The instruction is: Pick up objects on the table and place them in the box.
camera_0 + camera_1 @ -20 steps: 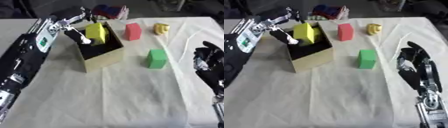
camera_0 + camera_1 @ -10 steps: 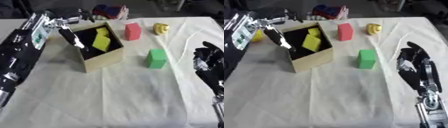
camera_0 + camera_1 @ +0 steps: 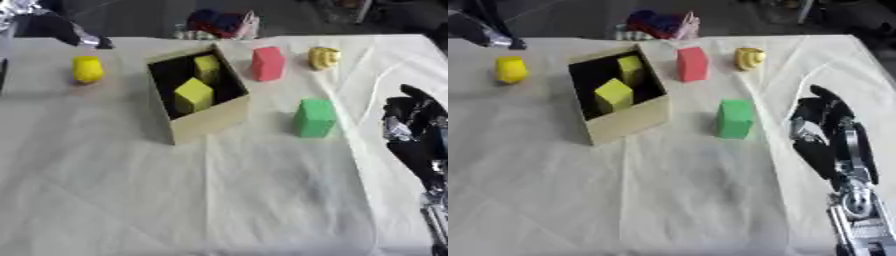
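Two yellow blocks [image 3: 193, 95] are seen inside the open box [image 3: 208, 122], which stands on the cloth-covered worktop [image 3: 219, 200]. A red block [image 3: 268, 63], a yellow object [image 3: 324, 57] and a green block [image 3: 314, 117] lie to its right, and a yellow piece [image 3: 87, 69] to its left. The right hand [image 3: 826, 131] is held open at the right edge, holding nothing. The left hand [image 3: 61, 27] is glimpsed at the upper left; its fingers cannot be made out.
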{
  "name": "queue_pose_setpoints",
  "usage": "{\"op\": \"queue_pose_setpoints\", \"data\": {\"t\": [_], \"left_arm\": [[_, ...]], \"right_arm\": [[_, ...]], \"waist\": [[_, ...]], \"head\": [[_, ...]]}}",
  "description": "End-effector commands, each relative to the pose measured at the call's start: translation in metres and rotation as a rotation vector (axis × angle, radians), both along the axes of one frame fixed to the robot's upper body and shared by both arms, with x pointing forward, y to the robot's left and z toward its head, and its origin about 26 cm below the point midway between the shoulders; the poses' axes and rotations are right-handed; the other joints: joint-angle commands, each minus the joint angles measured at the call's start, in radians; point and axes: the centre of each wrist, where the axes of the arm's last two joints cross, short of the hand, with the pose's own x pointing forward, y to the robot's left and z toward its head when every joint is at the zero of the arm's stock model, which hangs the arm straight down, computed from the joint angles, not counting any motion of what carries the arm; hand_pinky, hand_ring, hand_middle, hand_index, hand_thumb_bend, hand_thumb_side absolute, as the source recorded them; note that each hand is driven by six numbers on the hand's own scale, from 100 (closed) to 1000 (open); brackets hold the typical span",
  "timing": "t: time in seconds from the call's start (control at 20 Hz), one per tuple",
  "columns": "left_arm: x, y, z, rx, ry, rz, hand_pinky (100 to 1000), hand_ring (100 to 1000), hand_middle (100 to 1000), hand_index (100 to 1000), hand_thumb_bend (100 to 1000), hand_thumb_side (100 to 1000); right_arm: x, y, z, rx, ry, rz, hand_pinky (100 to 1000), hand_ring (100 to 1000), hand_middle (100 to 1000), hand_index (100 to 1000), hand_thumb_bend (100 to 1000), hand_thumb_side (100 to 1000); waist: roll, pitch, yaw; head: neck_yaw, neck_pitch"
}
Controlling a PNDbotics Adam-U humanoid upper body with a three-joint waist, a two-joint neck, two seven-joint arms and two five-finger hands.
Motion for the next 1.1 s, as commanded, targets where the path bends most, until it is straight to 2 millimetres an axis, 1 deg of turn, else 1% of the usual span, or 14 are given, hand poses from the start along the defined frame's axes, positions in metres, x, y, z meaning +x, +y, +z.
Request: {"op": "queue_pose_setpoints", "data": {"t": [0.05,0.2,0.3,0.45,0.55,0.65,0.7,0.75,0.85,0.9,0.95,1.0,1.05,1.1], "left_arm": [[-0.003,0.028,-0.002,-0.063,-0.031,0.149,837,794,806,876,724,494],[0.003,0.03,-0.02,-0.108,-0.008,0.234,835,794,808,878,728,498],[0.008,0.026,-0.03,-0.104,0.012,0.275,835,795,814,886,738,516],[0.014,0.018,-0.047,-0.082,0.063,0.332,837,798,825,886,721,503],[0.017,0.014,-0.056,-0.075,0.105,0.36,837,797,828,883,664,446],[0.018,0.011,-0.059,-0.072,0.143,0.381,836,795,827,882,625,407],[0.018,0.01,-0.06,-0.069,0.161,0.388,831,786,819,876,542,320],[0.018,0.01,-0.061,-0.065,0.18,0.393,829,784,818,875,529,305],[0.017,0.01,-0.061,-0.058,0.196,0.402,803,745,781,848,450,199],[0.017,0.011,-0.059,-0.054,0.186,0.407,762,676,717,800,360,120],[0.017,0.01,-0.058,-0.049,0.171,0.412,752,653,697,785,325,100],[0.017,0.01,-0.056,-0.045,0.149,0.417,720,581,618,725,241,100],[0.017,0.009,-0.053,-0.044,0.122,0.42,701,549,582,696,216,100],[0.017,0.008,-0.051,-0.044,0.095,0.422,662,491,515,640,185,100]], "right_arm": [[0.002,-0.003,0.009,-0.018,-0.026,0.007,798,744,680,869,100,256],[0.004,-0.001,0.011,-0.017,-0.031,0.018,798,744,680,869,100,254],[0.005,0.0,0.012,-0.016,-0.035,0.026,798,744,679,869,100,255],[0.006,0.002,0.014,-0.015,-0.04,0.035,798,744,679,869,100,255],[0.006,0.002,0.015,-0.014,-0.043,0.037,798,744,679,869,100,254],[0.007,0.002,0.016,-0.013,-0.045,0.037,798,744,679,869,100,254],[0.007,0.002,0.016,-0.012,-0.046,0.036,798,744,678,868,100,254],[0.007,0.002,0.016,-0.012,-0.046,0.036,798,744,678,869,100,254],[0.007,0.002,0.016,-0.011,-0.046,0.036,798,744,678,869,100,254],[0.007,0.002,0.016,-0.011,-0.046,0.037,798,744,678,869,100,255],[0.007,0.002,0.016,-0.011,-0.045,0.037,798,744,678,868,100,255],[0.007,0.002,0.016,-0.011,-0.045,0.037,798,744,678,868,100,255],[0.007,0.002,0.016,-0.011,-0.044,0.035,798,744,678,868,100,255],[0.007,0.002,0.016,-0.01,-0.043,0.035,798,744,678,868,100,255]], "waist": [[0.012,-0.006,-0.01],[0.009,0.005,-0.025],[0.008,0.013,-0.035],[0.006,0.023,-0.048],[0.005,0.029,-0.055],[0.005,0.033,-0.059],[0.005,0.034,-0.061],[0.006,0.035,-0.061],[0.006,0.035,-0.061],[0.007,0.035,-0.061],[0.007,0.035,-0.06],[0.006,0.035,-0.06],[0.006,0.035,-0.059],[0.006,0.035,-0.058]], "head": [[0.007,0.004],[0.021,0.004],[0.03,0.004],[0.044,0.004],[0.05,0.004],[0.053,0.004],[0.054,0.004],[0.054,0.004],[0.054,0.004],[0.053,0.004],[0.053,0.004],[0.052,0.004],[0.052,0.004],[0.051,0.004]]}}
